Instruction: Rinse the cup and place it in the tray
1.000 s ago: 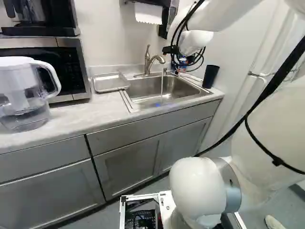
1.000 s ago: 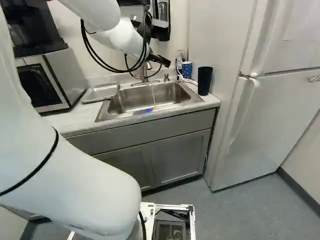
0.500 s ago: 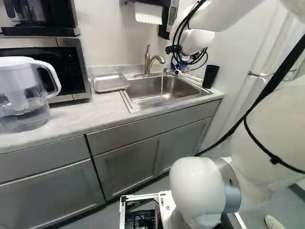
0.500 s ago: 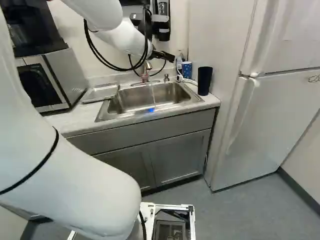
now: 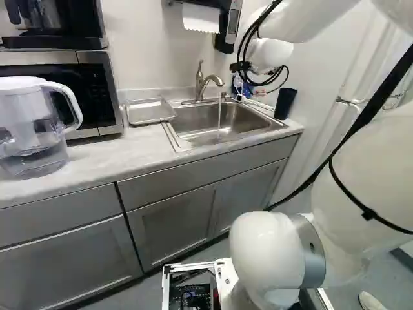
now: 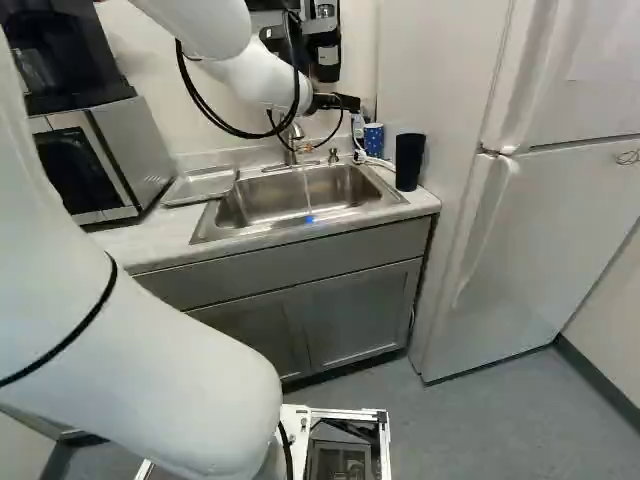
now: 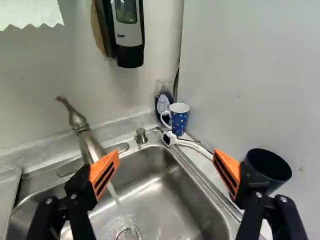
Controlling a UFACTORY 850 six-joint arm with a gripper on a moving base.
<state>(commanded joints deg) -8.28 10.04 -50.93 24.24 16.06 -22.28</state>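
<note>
Countertop (image 5: 97,165) across left base view, pitcher (image 5: 31,129) and microwave (image 5: 106,84) at left, tray (image 5: 149,111) upper middle, black tumbler (image 5: 284,103) upper right, blue cup (image 6: 373,140) nearby

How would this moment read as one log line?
gripper: open, holding nothing; tap: running into sink; blue mug: beside sink; black cup: beside sink; tray: beside sink

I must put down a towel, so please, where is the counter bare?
Bare counter lies between the pitcher and the sink, in front of the microwave and tray. Crowded: the strip beside the sink, away from the tray, holding the bottle, blue cup and dark tumbler.
</note>
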